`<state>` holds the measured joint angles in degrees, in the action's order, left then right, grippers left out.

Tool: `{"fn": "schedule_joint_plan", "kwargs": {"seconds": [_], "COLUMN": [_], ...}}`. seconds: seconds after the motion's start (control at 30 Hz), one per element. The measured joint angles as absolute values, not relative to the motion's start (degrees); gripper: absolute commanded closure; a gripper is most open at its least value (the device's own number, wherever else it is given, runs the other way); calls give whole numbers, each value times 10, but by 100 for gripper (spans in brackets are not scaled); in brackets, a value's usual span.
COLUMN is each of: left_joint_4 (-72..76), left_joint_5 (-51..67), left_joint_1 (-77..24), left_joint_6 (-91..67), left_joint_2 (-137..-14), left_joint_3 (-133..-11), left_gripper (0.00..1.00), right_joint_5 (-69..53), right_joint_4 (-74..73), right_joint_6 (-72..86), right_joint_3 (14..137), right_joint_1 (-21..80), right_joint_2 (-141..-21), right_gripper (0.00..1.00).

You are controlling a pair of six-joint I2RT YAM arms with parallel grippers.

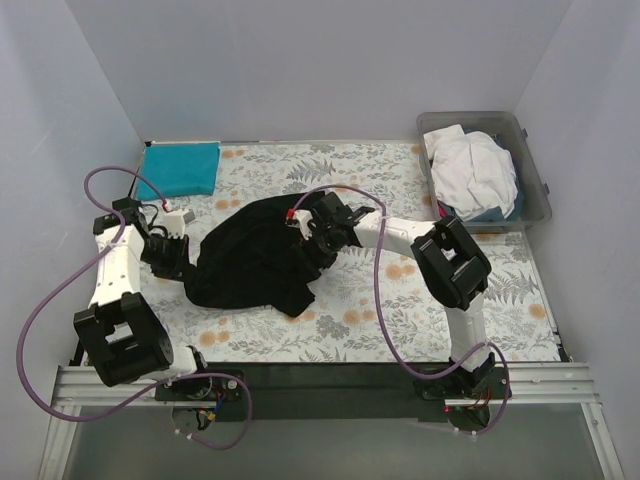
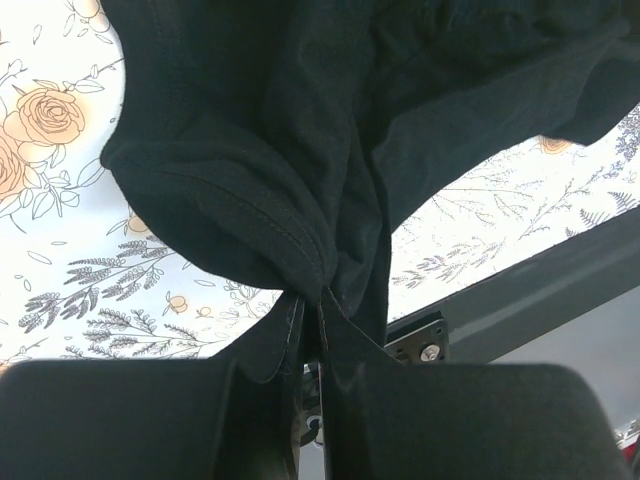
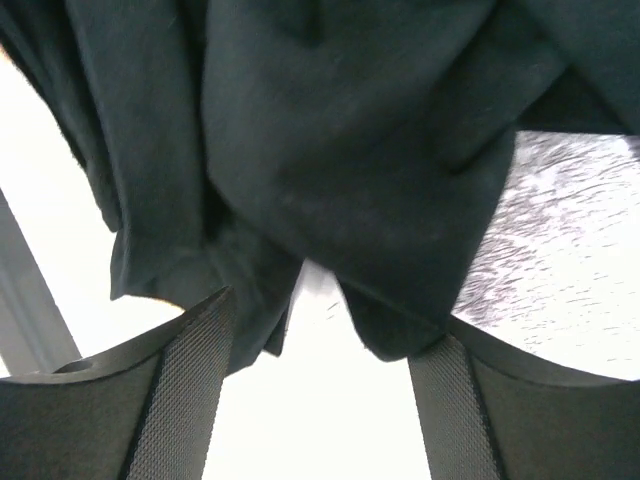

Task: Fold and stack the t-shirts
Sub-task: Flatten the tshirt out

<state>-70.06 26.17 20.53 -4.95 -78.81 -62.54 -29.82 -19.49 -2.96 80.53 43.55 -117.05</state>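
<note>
The black t-shirt (image 1: 255, 262) lies crumpled in the middle of the floral table cloth. My left gripper (image 1: 172, 262) is shut on its left edge; the left wrist view shows black cloth (image 2: 300, 180) pinched between the closed fingers (image 2: 350, 350). My right gripper (image 1: 312, 232) is open at the shirt's right side; in the right wrist view the black cloth (image 3: 330, 150) hangs just past the spread fingertips (image 3: 190, 340), not clamped. The teal-blue t-shirt (image 1: 182, 167) lies folded at the back left. The white t-shirt (image 1: 472, 170) sits bunched in the tub.
A clear grey plastic tub (image 1: 535, 190) stands at the back right. The floral table cloth (image 1: 400, 300) covers the table. A dark rail (image 1: 330, 385) runs along the near edge. Purple cables (image 1: 60, 290) loop beside both arms.
</note>
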Motion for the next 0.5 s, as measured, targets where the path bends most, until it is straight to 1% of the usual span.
{"fn": "schedule_joint_plan", "kwargs": {"seconds": [0.03, 0.07, 0.1, 0.13, 0.17, 0.27, 0.37, 0.5], "left_joint_4": [-700, -700, -700, -699, -698, -688, -682, -677], "left_joint_5": [262, 262, 262, 262, 261, 256, 237, 199], "left_joint_1": [205, 205, 205, 205, 205, 205, 205, 205], "left_joint_6": [-50, -50, -51, -51, -51, -48, -33, 4], "left_joint_2": [-789, -791, -792, -792, -792, -789, -780, -753], "left_joint_3": [-625, -625, -625, -625, -625, -612, -582, -524], "left_gripper": [98, 99, 100, 100, 100, 100, 100, 100], "right_joint_5": [-300, -303, -305, -305, -306, -317, -315, -306], "right_joint_4": [-195, -196, -196, -196, -197, -203, -218, -267], "right_joint_6": [-30, -31, -35, -39, -41, -36, -52, -96], "right_joint_3": [797, 792, 787, 783, 776, 754, 717, 667], "right_joint_1": [437, 438, 439, 440, 441, 433, 414, 335], "right_joint_2": [-1165, -1162, -1160, -1160, -1160, -1156, -1121, -1034], "right_gripper": [31, 43, 60, 93, 99, 99, 99, 99]}}
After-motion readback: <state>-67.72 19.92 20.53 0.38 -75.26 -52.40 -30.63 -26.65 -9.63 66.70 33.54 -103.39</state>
